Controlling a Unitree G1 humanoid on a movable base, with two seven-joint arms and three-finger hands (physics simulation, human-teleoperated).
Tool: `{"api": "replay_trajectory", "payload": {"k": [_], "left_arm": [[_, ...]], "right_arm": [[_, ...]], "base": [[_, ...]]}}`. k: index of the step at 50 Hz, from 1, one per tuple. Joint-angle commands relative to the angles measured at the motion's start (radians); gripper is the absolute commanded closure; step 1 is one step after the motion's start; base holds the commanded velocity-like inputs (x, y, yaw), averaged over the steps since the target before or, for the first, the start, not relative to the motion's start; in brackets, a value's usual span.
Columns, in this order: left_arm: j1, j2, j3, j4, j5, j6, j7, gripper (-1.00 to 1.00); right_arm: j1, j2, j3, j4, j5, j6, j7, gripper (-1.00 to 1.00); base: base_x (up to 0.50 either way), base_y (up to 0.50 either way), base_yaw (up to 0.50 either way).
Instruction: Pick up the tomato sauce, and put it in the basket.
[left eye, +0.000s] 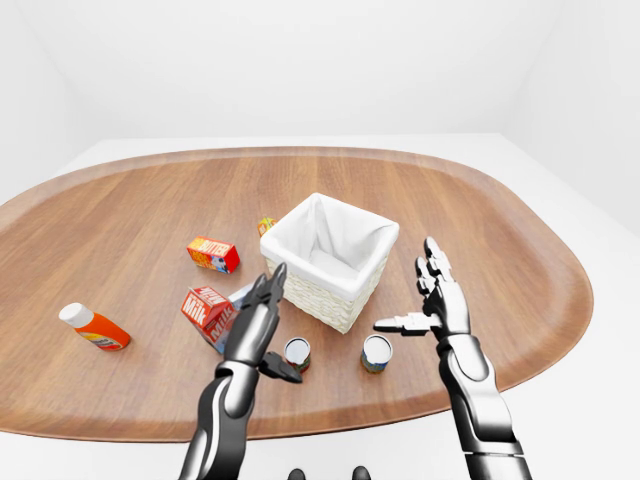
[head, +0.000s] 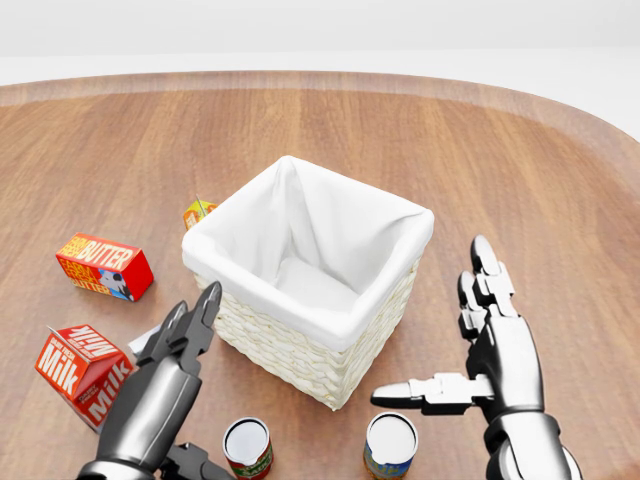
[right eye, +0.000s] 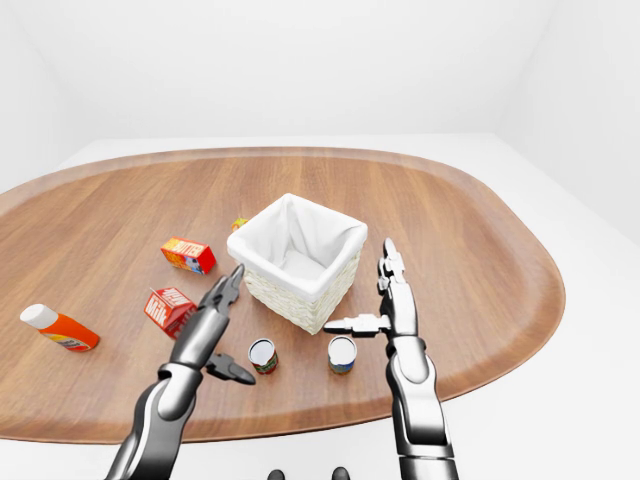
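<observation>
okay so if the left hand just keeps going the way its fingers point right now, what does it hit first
Probably the basket. The left hand, fingers open, points up and to the right in the head view, toward the basket's wicker wall. Nothing visible lies between, though depth is hard to judge.
</observation>
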Motion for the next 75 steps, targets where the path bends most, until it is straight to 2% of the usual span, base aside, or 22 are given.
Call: {"api": "replay_trajectory", "payload": {"k": [1,16,23,32,57,64,75], "left_arm": [[-0.014,-0.001,-0.017,0.078,0.024,-0.028,0.04,-1.0],[-0.033,-0.001,-0.018,0.129,0.041,-0.036,0.064,-1.0],[-0.045,0.0,-0.019,0.166,0.05,-0.046,0.084,-1.0],[-0.047,-0.001,-0.017,0.17,0.055,-0.045,0.089,-1.0],[-0.057,0.0,-0.023,0.221,0.075,-0.063,0.117,-1.0],[-0.074,-0.001,-0.024,0.277,0.077,-0.077,0.139,-1.0],[-0.075,-0.002,-0.032,0.295,0.09,-0.081,0.15,-1.0]], "right_arm": [[0.0,0.0,0.0,0.003,0.0,-0.003,0.0,-1.0],[-0.008,-0.004,-0.008,-0.003,0.006,0.01,0.0,-1.0],[-0.007,-0.004,-0.007,-0.004,0.006,0.01,-0.001,-1.0],[-0.006,-0.002,-0.005,0.006,0.004,0.0,0.0,-1.0],[-0.002,0.0,0.0,0.01,0.0,-0.007,0.0,-1.0],[-0.002,-0.001,-0.001,0.01,0.001,-0.007,0.0,-1.0],[-0.005,-0.002,-0.003,0.005,0.003,0.001,-0.001,-1.0]], "base": [[0.0,0.0,0.0],[0.0,0.0,0.0],[0.0,0.0,0.0],[0.0,0.0,0.0],[0.0,0.0,0.0],[0.0,0.0,0.0],[0.0,0.0,0.0]]}}
